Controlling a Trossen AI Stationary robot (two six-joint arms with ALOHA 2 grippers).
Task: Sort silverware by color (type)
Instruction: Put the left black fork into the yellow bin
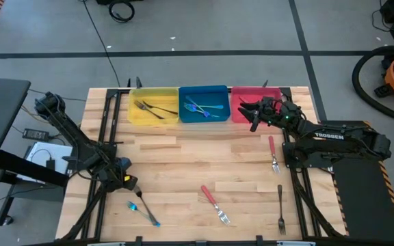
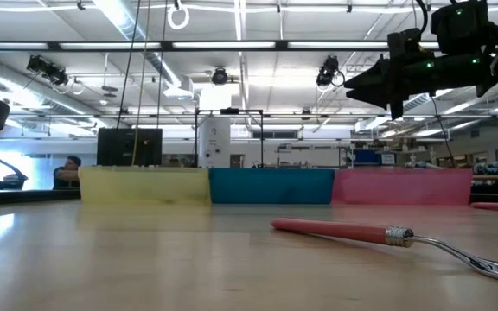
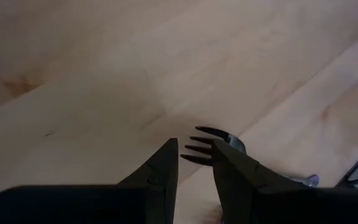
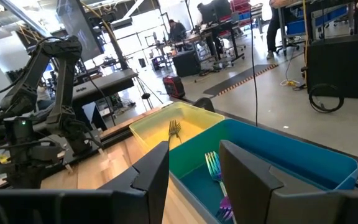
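Note:
A blue-handled fork (image 1: 146,212) lies flat on the wooden table near its front left. My left gripper (image 1: 130,183) is low over a dark fork's tine end, open by a narrow gap. In the left wrist view the tines (image 3: 201,148) show just past my left gripper (image 3: 196,163). My right gripper (image 1: 253,113) is open and empty, raised above the red bin (image 1: 241,113). It also shows in the low view (image 2: 366,86). Two red-handled forks (image 1: 214,203) (image 1: 273,153) and two dark forks (image 1: 280,208) lie flat on the table. My left gripper points down at a dark fork's tine end (image 3: 229,140). One finger (image 3: 241,174) covers the fork's neck. I cannot tell whether it touches the fork, which lies flat on the table.
The yellow bin (image 1: 134,116) holds dark forks and the blue bin (image 1: 183,116) holds blue forks. Both stand in a row with the red bin at the table's far edge. Bare wood lies between the bins and the loose forks. A person shows in the room beyond (image 2: 67,171).

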